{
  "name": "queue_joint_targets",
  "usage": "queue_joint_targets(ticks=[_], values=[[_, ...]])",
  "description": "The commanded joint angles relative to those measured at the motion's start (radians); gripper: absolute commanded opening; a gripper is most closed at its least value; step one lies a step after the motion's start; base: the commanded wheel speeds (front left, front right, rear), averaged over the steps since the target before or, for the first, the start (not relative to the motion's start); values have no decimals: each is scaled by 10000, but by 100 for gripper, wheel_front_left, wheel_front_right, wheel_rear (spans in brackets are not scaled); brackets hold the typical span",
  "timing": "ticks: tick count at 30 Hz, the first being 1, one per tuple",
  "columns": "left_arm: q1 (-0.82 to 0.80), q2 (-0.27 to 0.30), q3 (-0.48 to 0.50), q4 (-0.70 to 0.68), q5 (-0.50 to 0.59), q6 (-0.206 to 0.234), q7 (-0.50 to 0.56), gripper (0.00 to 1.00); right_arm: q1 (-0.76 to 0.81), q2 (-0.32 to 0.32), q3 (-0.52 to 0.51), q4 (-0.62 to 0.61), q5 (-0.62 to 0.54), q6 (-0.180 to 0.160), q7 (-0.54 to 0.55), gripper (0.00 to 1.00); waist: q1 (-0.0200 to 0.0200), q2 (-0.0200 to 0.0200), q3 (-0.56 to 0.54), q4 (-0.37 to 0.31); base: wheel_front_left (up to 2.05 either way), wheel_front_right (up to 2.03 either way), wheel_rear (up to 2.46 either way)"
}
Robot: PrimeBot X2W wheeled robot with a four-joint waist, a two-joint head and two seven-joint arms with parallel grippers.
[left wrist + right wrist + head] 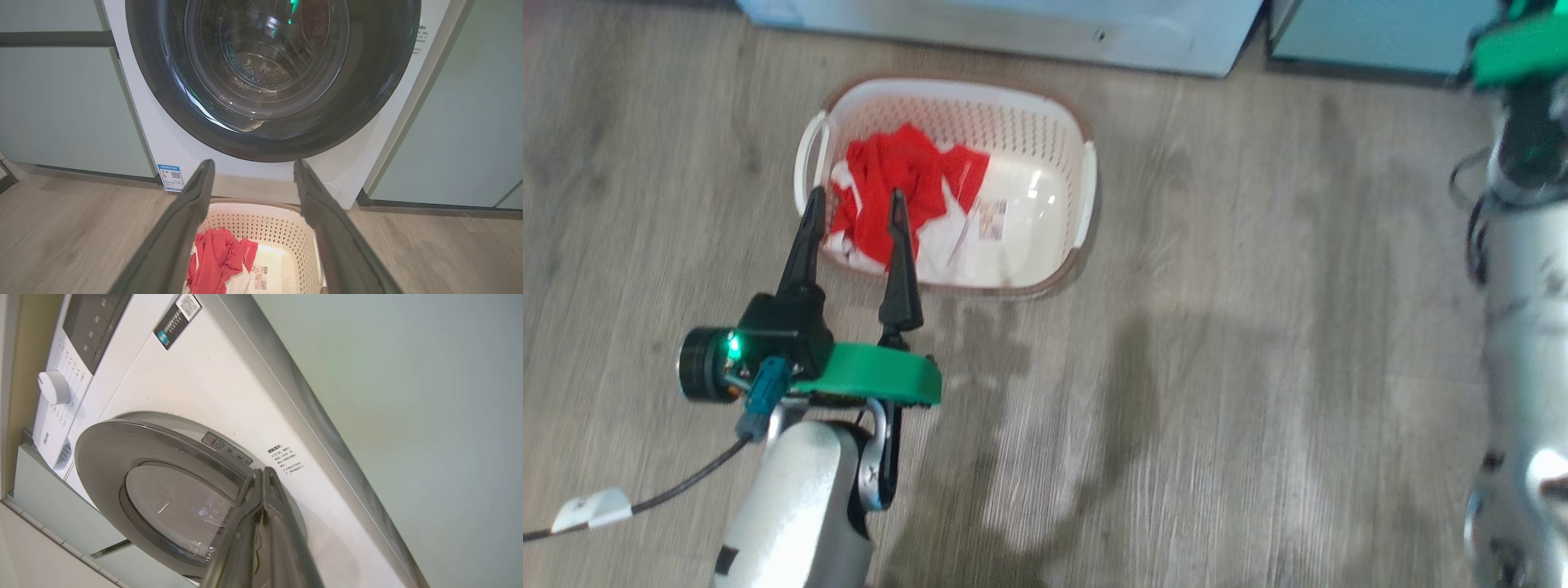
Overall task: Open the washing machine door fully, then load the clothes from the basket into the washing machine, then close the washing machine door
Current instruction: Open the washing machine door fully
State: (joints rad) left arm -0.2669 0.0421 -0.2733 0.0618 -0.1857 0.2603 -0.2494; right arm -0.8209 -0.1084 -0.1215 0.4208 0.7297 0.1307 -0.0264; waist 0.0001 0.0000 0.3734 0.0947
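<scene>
The washing machine [163, 143] is white, and its door [159, 81], a wide black ring around bulging glass, lies against the front. On the floor before it stands the cream basket [1086, 180] [261, 220], with the red and white clothes [882, 171] [216, 257] heaped in its left half. My left gripper [856, 193] [252, 163] hovers open above the basket's near left side, with nothing between its fingers. In the right wrist view my right gripper [259, 470] is shut, fingers pressed together, with its tip at the right rim of the door [102, 457].
Pale teal cabinets [61, 102] [470, 102] flank the machine on both sides. Its dial [53, 388] and dark control panel sit above the door. My right arm [1519, 245] rises along the right edge of the head view. Wooden floor surrounds the basket.
</scene>
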Motion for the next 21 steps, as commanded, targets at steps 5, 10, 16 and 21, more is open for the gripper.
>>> queue_joint_targets(ticks=[5, 10, 16, 21], values=[[-692, 81, -24, -518, -273, 210, -124, 100, -2525, -247, -34, 881, 443, 0, 1250, 0, -1, 0, 1182, 605, 0, 0, 0], [-1062, 81, -249, -590, -441, 301, -124, 100, -4289, -459, -229, 2004, 759, 0, 2096, 0, -1, 0, 1609, 853, 0, 0, 0], [-1295, 81, -284, -774, -497, 419, -124, 100, -5836, -507, -486, 3351, 1144, 0, 3104, 0, -1, 0, 1979, 1038, 0, 0, 0], [-1426, 81, -350, -849, -570, 505, -124, 100, -7071, -257, -964, 4542, 1916, 0, 3961, 0, -1, 0, 2125, 1136, 0, 0, 0]])
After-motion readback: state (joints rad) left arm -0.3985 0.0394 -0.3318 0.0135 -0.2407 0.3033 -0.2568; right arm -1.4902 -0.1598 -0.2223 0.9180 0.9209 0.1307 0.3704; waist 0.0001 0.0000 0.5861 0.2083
